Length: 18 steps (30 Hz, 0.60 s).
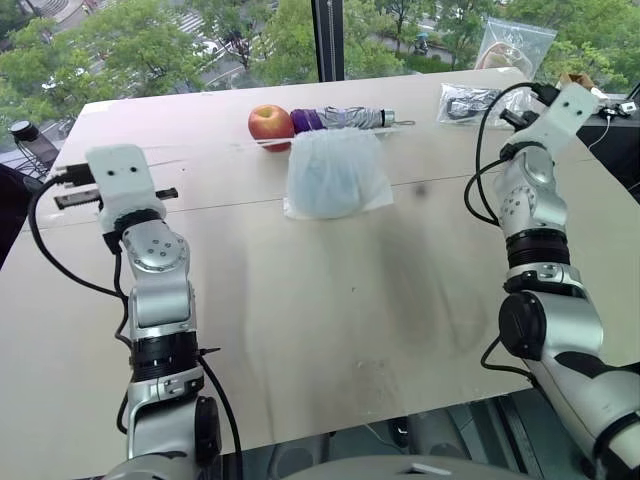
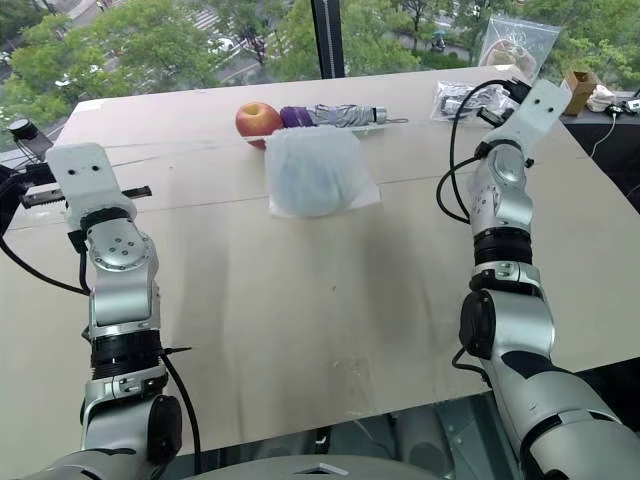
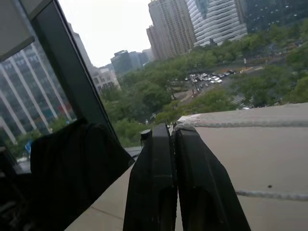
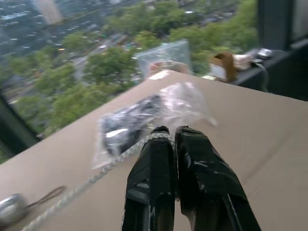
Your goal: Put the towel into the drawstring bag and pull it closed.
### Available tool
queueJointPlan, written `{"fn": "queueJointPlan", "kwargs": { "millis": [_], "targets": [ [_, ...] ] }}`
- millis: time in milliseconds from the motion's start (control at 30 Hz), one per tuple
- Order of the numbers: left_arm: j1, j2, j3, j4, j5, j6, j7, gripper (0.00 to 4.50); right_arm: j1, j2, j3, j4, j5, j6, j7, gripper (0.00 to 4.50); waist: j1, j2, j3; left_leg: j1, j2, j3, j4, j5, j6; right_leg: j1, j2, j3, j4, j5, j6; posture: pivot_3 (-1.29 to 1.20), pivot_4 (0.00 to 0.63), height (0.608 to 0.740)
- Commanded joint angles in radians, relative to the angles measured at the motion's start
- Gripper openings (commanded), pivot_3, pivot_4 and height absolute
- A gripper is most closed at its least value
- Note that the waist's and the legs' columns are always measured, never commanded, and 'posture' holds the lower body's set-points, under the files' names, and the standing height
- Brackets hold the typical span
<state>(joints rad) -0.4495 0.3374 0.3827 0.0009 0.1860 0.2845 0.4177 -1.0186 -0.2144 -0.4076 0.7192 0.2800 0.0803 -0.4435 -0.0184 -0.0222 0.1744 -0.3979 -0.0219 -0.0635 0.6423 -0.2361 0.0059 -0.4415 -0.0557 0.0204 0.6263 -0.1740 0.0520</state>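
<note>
The white drawstring bag (image 1: 372, 198) hangs from its cords over the far middle of the table, and the light-blue towel (image 1: 330, 175) shows through its thin fabric, inside it. My arms are spread wide to either side of the bag. In the left wrist view my left gripper (image 3: 173, 129) is shut, and a white cord (image 3: 231, 123) runs from its fingertips across the table. My right gripper (image 4: 168, 132) is shut too, pinching a white cord (image 4: 86, 185) that trails back over the tabletop. Both grippers stand well apart from the bag.
A red apple (image 1: 270, 122) and a folded grey-and-purple umbrella (image 1: 352, 118) lie just behind the bag. Clear plastic bags (image 1: 468, 101) (image 1: 515, 42) sit at the far right, near a small box (image 2: 580, 84). A dark chair (image 3: 72, 168) stands beyond the table's (image 1: 350, 300) left corner.
</note>
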Motion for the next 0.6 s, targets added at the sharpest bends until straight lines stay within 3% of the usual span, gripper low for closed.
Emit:
{"fn": "queueJointPlan", "kwargs": {
  "millis": [33,100,233,333,367,400,500,567,600],
  "targets": [
    [0.008,0.018,0.135,-0.007,-0.027,0.043,0.072,0.03,0.02,-0.089,-0.079,-0.025,-0.018,-0.021,-0.119,0.0,0.0,0.0,0.0,0.0,0.0,0.0,0.0,0.0,0.0,0.0,0.0,0.0,0.0,0.0,0.0,0.0,0.15,0.74],
    [-0.005,0.018,0.12,0.011,-0.067,0.039,0.033,0.03,0.002,-0.088,-0.058,-0.002,0.021,0.01,-0.025,0.0,-0.002,0.0,0.0,0.0,0.0,0.001,0.0,0.0,0.0,0.0,0.0,0.001,0.0,0.0,0.0,0.0,0.15,0.74],
    [-0.043,0.037,-0.011,0.066,-0.196,-0.004,-0.238,0.03,-0.021,-0.068,0.109,-0.046,0.107,0.168,0.494,0.0,-0.01,0.0,0.0,0.001,0.0,0.002,0.002,0.0,0.0,0.001,0.002,0.001,0.0,0.0,0.0,0.0,0.15,0.74],
    [-0.033,0.049,-0.113,0.042,-0.339,0.052,-0.544,0.0,0.095,-0.139,0.305,-0.261,0.157,0.334,0.929,1.02,-0.022,0.0,0.0,0.001,0.001,0.001,0.002,0.0,0.001,0.002,0.003,0.0,0.0,0.0,0.0,0.0,0.15,0.74],
    [-0.01,0.08,-0.161,0.02,-0.36,0.072,-0.651,0.6,0.158,-0.19,0.374,-0.334,0.149,0.341,1.065,1.48,-0.021,0.0,0.0,0.001,0.001,0.0,0.003,0.0,0.001,0.002,0.003,-0.001,0.0,0.0,0.0,0.0,0.15,0.74],
    [0.016,0.114,-0.189,0.004,-0.37,0.086,-0.724,0.83,0.212,-0.238,0.412,-0.387,0.15,0.362,1.159,1.98,-0.019,0.0,0.0,0.001,0.001,-0.001,0.003,0.0,0.001,0.003,0.002,-0.002,0.0,0.0,0.0,0.0,0.15,0.74],
    [0.117,0.222,-0.18,-0.037,-0.417,0.129,-0.871,2.22,0.311,-0.338,0.397,-0.421,0.156,0.338,1.287,3.35,-0.022,0.0,0.0,0.0,0.001,-0.002,0.003,-0.002,0.004,0.004,0.002,-0.003,-0.001,0.0,0.0,0.0,0.15,0.74],
    [0.209,0.292,-0.127,-0.081,-0.504,0.195,-0.981,3.11,0.352,-0.405,0.393,-0.381,0.122,0.274,1.348,3.38,-0.029,0.0,0.001,-0.001,0.001,0.001,0.003,-0.003,0.004,0.002,0.001,0.0,-0.003,0.0,0.0,0.0,0.15,0.74],
    [0.265,0.326,-0.099,-0.106,-0.546,0.223,-1.036,3.11,0.379,-0.442,0.401,-0.374,0.1,0.242,1.384,3.38,-0.03,0.0,0.001,-0.001,0.001,0.004,0.003,-0.003,0.005,0.0,0.001,0.002,-0.003,0.0,0.0,0.0,0.15,0.74]
  ]
}}
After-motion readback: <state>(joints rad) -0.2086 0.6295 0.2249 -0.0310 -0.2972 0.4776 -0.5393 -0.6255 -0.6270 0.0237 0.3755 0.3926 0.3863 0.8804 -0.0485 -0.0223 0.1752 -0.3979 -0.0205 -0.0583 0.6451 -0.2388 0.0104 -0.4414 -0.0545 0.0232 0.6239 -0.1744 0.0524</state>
